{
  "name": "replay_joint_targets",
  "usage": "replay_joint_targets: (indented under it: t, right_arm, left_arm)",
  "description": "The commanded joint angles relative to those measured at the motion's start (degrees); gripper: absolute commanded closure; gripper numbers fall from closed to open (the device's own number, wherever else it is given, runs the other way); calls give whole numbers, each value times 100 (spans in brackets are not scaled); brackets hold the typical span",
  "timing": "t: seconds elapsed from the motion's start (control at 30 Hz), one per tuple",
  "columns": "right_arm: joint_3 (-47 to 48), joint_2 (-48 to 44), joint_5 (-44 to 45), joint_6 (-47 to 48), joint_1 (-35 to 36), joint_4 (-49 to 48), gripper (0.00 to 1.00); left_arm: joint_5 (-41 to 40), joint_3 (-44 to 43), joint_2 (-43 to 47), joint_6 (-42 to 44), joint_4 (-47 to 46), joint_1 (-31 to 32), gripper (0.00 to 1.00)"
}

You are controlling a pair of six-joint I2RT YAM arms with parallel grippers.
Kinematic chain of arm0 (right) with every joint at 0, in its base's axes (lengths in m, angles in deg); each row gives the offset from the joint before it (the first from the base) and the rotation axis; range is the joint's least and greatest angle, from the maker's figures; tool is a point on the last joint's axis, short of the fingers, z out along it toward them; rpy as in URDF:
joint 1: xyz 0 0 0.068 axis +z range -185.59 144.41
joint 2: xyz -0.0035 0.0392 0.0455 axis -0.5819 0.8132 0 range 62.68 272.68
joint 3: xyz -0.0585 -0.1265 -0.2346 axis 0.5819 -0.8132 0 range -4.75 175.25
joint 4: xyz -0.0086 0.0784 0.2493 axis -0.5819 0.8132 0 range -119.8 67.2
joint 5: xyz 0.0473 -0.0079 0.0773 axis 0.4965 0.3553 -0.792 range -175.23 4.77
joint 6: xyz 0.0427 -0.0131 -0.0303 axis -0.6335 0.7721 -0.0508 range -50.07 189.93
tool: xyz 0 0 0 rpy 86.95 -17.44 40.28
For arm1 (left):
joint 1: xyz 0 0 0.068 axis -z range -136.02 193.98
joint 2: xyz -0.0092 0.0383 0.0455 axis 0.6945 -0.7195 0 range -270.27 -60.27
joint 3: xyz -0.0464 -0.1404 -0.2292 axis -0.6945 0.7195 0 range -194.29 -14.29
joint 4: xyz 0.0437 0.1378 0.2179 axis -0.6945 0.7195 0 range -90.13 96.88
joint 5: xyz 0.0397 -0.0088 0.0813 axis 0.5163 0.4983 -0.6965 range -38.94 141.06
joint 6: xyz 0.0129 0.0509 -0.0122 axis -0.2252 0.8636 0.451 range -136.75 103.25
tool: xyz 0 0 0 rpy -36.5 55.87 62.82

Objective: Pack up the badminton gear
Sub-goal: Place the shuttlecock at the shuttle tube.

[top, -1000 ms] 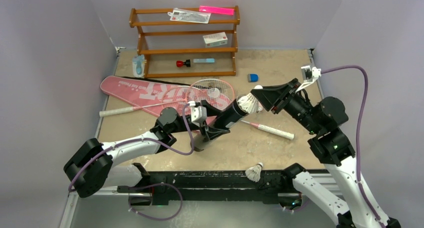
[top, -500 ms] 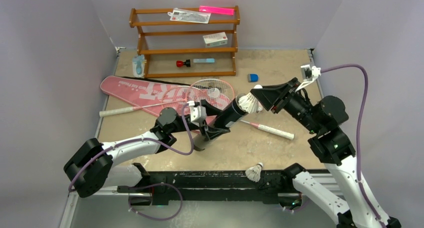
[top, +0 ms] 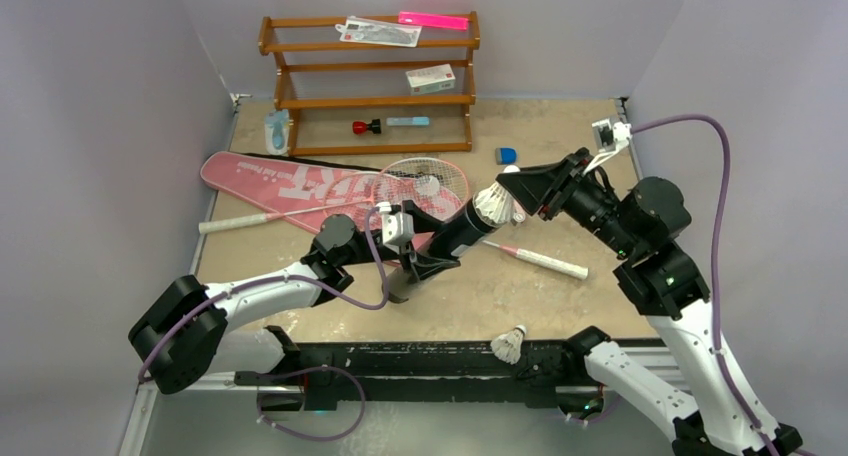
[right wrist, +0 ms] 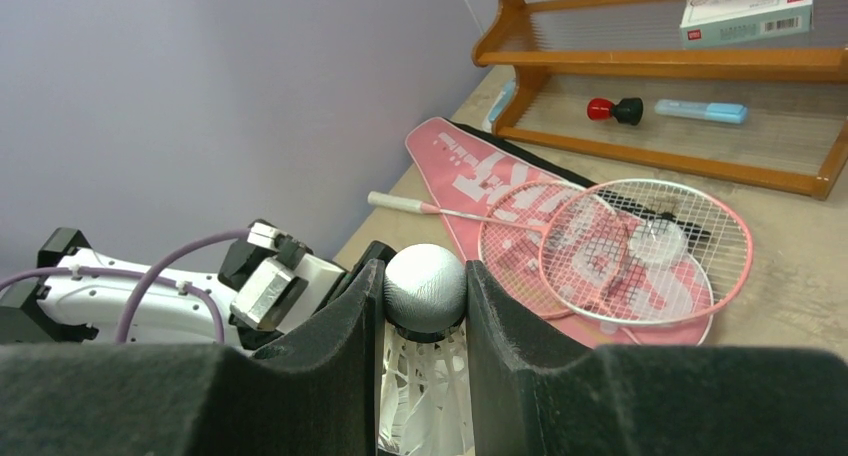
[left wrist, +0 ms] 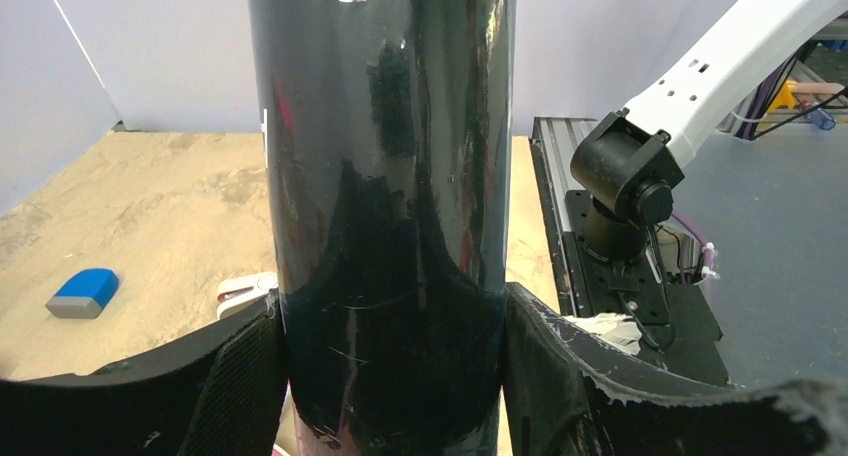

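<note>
R gripper (top: 512, 189) high, shuttlecock (top: 494, 207) at tube (top: 455, 234)

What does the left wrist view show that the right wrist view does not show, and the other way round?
Only the left wrist view: the black tube clamped in the left gripper, a small blue block on the table, and part of the right arm.

Only the right wrist view: a shuttlecock held by its cork in the right gripper, two pink rackets with their heads on the pink bag, and the wooden rack with a white box.

Both: the sandy table and the lilac wall.
</note>
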Motion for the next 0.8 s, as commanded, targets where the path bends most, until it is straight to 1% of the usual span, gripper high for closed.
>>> replay_joint_targets:
  t: [0.0,0.27,0.77]
  right_arm:
    - [356,80,-170,216,9,61,100]
    - [380,196,-371,250,9,98,100]
    - [404,272,-239,401,14,206,100]
  left_arm:
    - [164,-208,17,104,-148,23,55]
    - [131,-261,16,108,-22,22,55]
    - [191,-283,7,108,7,21,55]
